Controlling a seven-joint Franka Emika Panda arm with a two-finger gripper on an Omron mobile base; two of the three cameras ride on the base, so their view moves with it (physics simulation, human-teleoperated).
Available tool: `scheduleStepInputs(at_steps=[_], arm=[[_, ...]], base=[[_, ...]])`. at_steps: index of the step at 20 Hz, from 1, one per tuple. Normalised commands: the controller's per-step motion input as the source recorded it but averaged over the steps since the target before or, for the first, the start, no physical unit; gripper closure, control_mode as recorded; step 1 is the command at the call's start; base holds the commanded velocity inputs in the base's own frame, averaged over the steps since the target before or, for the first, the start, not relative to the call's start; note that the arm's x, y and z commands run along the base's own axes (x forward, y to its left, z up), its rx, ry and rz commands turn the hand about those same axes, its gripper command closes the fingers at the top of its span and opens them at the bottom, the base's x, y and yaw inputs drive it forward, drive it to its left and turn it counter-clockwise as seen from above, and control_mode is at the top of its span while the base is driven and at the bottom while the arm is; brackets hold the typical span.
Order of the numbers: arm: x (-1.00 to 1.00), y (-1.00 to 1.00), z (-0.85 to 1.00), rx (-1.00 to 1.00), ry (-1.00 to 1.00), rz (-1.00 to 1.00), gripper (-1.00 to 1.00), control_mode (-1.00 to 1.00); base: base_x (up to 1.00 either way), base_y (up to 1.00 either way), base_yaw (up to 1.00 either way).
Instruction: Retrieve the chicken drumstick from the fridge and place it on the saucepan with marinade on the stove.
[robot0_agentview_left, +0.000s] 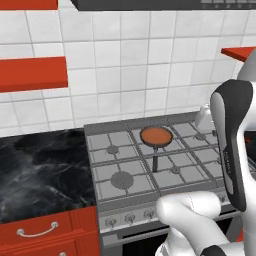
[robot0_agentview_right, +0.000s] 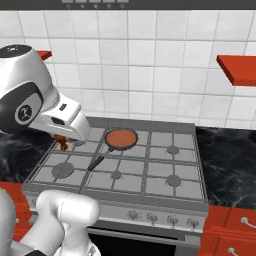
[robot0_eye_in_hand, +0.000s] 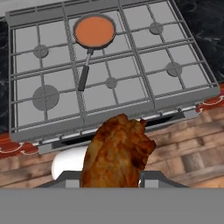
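Gripping the chicken drumstick (robot0_eye_in_hand: 117, 151), the gripper (robot0_eye_in_hand: 111, 177) has its jaws closed against the meat's two sides, and the brown lumpy piece rises from between them in the hand view; past the meat, a strip of wooden floor (robot0_eye_in_hand: 183, 148) and the front edge of the stove (robot0_eye_in_hand: 131, 94) lie below; on the grates sits the saucepan (robot0_eye_in_hand: 94, 31), toward the back near the middle, its long dark handle pointing to the front; the marinade (robot0_eye_in_hand: 94, 30) fills the pan as a flat orange-red disc; nothing stands on the grates between the held meat and the pan; in the right base view the hand hangs over the stove's left rear part, with a bit of brown showing under it, left of the pan (robot0_agentview_right: 120, 139); black marble counter (robot0_agentview_left: 40, 170) flanks the cooktop, with red drawers (robot0_agentview_left: 40, 232) below and red shelves (robot0_agentview_left: 30, 74) on the tiled wall.
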Motion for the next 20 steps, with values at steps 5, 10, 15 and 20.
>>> scheduleStepInputs(at_steps=[5,10,15,20], arm=[[0.0,0.0,0.0,0.0,0.0,0.0,1.0,1.0],[0.0,0.0,0.0,0.0,0.0,0.0,1.0,1.0],[0.0,0.0,0.0,0.0,0.0,0.0,1.0,1.0],[0.45,0.43,-0.1,0.0,0.05,0.01,1.0,-1.0]], base=[[0.0,-0.52,0.0],[0.15,0.05,0.0],[0.43,0.43,0.0],[0.2,0.19,0.0]])
